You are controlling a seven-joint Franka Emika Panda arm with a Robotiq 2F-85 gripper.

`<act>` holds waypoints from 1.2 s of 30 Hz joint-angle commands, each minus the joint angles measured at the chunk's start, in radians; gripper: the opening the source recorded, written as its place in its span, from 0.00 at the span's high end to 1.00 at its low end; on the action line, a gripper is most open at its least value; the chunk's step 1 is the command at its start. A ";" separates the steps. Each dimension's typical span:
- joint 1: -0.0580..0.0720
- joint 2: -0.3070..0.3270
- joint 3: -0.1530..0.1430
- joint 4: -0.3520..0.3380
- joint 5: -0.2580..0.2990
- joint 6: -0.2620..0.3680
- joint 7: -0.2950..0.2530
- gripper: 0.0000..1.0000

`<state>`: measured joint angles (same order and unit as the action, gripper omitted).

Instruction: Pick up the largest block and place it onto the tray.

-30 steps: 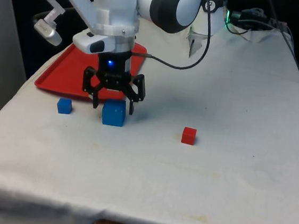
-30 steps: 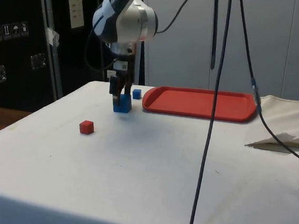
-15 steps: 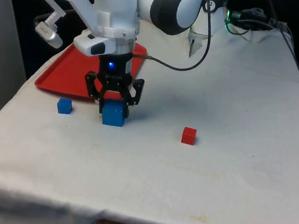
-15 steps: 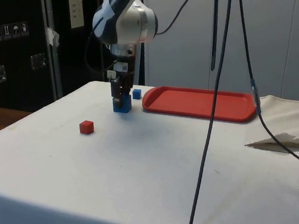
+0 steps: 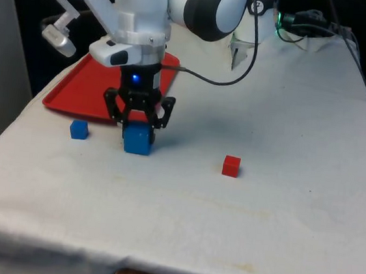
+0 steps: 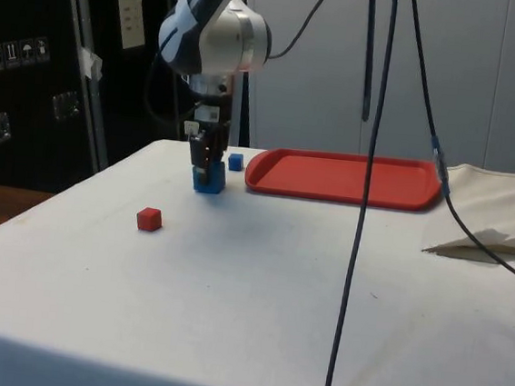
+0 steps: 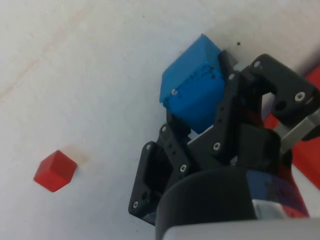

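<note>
The large blue block (image 5: 136, 142) (image 6: 207, 185) sits on the white cloth just in front of the red tray (image 5: 76, 94) (image 6: 341, 179). My gripper (image 5: 138, 130) (image 6: 207, 172) comes straight down on it, and its black fingers are shut on the block's upper sides. In the wrist view the large blue block (image 7: 190, 92) sits clamped in the gripper (image 7: 202, 112), and I cannot tell if it still touches the cloth. A strip of the tray (image 7: 311, 150) shows just beyond the gripper.
A small blue block (image 5: 78, 129) (image 6: 235, 162) lies on the cloth towards the front view's left of the gripper, close to the tray's edge. A small red block (image 5: 231, 166) (image 6: 149, 219) (image 7: 55, 171) lies towards the front view's right. Cables hang over the table.
The fingers stood wide open around the large blue block and have closed on it. The block has shifted slightly towards the front view's left.
</note>
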<state>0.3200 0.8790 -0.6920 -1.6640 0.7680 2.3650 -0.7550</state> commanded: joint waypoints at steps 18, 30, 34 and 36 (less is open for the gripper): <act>0.040 -0.070 -0.073 -0.003 -0.022 -0.057 0.011 0.99; 0.055 -0.116 -0.108 -0.001 -0.040 -0.093 0.007 0.99; 0.061 -0.130 -0.120 -0.002 -0.047 -0.102 0.005 0.99; 0.057 -0.133 -0.119 0.001 -0.043 -0.105 -0.001 0.99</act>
<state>0.3770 0.7460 -0.8110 -1.6630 0.7250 2.2600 -0.7560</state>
